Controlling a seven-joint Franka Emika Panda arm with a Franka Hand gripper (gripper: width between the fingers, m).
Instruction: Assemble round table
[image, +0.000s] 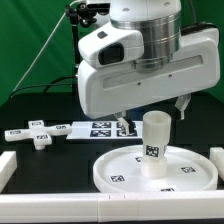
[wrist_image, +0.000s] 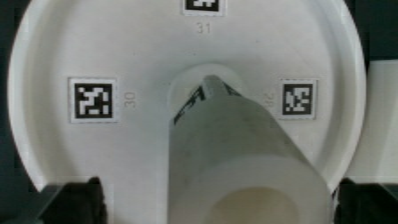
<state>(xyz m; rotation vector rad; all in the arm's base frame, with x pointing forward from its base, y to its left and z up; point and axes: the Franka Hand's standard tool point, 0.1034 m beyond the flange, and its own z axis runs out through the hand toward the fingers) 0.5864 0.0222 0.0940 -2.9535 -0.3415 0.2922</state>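
Exterior view: the thick cylinder (image: 153, 140) stands upright at the middle of the round disc (image: 115, 172). The cross piece (image: 40, 135) lies well apart on the tabletop (image: 35, 108).

Risk: the cylinder may not be seated, so a skewed grasp or sideways nudge could topple it or drag the disc.

Wrist view: the fingers (wrist_image: 80, 200) are spread wide, one on each side of the cylinder's upper end. They clamp nothing, and contact cannot be told.
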